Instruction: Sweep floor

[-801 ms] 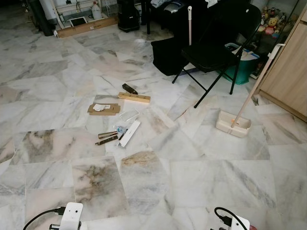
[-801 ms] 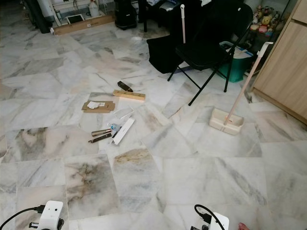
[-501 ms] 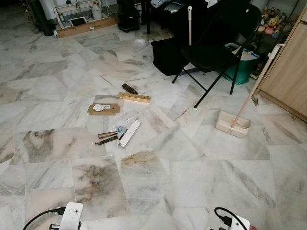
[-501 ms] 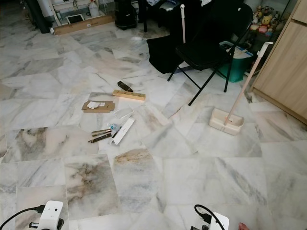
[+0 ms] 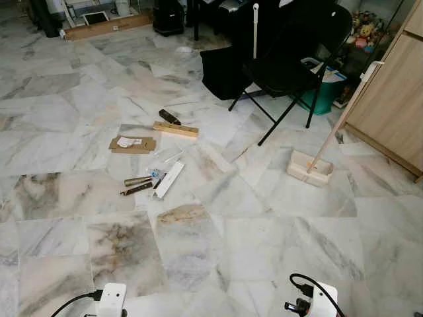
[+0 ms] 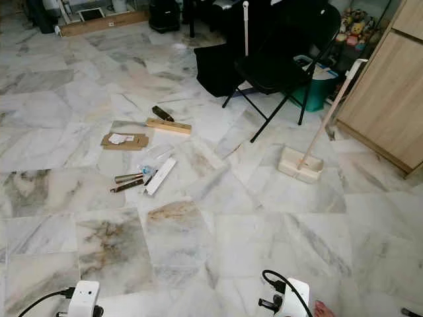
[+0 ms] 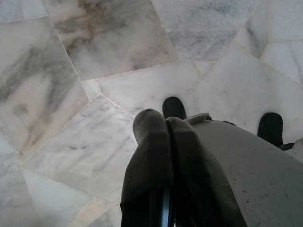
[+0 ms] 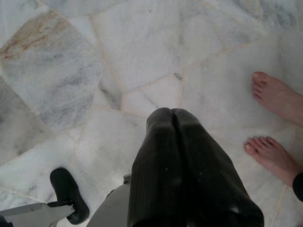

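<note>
Litter lies in a loose cluster on the marble floor: a flat cardboard piece (image 5: 132, 143), a wooden block (image 5: 176, 129) with a small dark item (image 5: 168, 117) behind it, a white strip (image 5: 169, 179) and two thin tubes (image 5: 137, 184). A cream dustpan (image 5: 309, 168) sits on the floor to the right, its long handle (image 5: 337, 122) leaning toward the cabinet. A white broom stick (image 5: 255, 30) stands by the black folding chair (image 5: 291, 63). My left gripper (image 7: 165, 120) and right gripper (image 8: 171, 113) hang low at my sides, both shut on nothing, pointing at bare floor.
A wooden cabinet (image 5: 390, 99) lines the right side, with a green bucket (image 5: 324, 92) and a black bag (image 5: 218, 72) near the chair. A person's bare feet (image 8: 274, 97) stand close by my right gripper. Open marble floor stretches between me and the litter.
The whole view has shifted, with the litter and dustpan sliding up and left in the picture, so the camera moved. Nothing on the floor has moved; both grippers still hang shut.
</note>
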Motion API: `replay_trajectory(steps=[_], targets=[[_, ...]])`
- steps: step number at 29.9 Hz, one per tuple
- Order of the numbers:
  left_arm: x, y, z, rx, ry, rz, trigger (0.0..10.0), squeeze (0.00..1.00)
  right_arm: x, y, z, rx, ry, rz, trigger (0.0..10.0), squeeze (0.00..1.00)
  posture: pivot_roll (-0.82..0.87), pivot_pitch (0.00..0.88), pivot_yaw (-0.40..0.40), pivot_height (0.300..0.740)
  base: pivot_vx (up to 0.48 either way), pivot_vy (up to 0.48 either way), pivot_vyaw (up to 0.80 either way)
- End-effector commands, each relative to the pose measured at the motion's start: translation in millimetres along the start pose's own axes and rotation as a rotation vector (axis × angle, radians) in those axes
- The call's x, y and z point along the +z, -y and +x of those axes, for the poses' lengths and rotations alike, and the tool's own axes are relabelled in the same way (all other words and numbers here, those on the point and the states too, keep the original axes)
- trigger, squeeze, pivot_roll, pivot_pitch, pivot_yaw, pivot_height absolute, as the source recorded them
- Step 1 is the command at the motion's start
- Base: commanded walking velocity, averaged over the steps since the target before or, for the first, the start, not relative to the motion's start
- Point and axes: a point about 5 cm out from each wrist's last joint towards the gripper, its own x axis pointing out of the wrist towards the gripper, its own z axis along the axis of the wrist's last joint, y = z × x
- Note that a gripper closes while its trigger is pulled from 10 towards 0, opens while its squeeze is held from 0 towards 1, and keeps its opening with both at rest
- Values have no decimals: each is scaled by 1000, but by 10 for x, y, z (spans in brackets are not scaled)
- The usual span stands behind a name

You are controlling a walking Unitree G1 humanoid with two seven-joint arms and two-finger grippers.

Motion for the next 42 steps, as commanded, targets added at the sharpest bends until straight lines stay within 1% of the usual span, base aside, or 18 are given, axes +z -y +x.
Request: replay_trajectory(steps=[1,11,29,34,37,42], targets=[[-87,-15,-20,3,-36,-9,10000,0,-71,45,-24,-16,-21,13,10000,0,-14,135,-39,740,0,0,0],[-83,-32,-20,5,-36,-5,10000,0,-99,23,-26,-12,-37,22,10000,0,-8,137,-34,740,0,0,0],[-86,-22,-20,2,-36,-1,10000,0,-113,6,-25,0,-52,7,10000,0,-5,130,-36,740,0,0,-664],[-66,-19,-17,3,-21,-8,10000,0,-107,6,-23,1,-51,4,10000,0,-9,129,-34,740,0,0,-658],[-58,-22,-15,3,-19,-9,10000,0,-97,4,-24,-8,-31,24,10000,0,-10,131,-33,740,0,0,0],[-71,-27,-17,6,-29,-29,10000,0,-99,-4,-24,-7,-31,19,10000,0,-10,135,-32,740,0,70,0]])
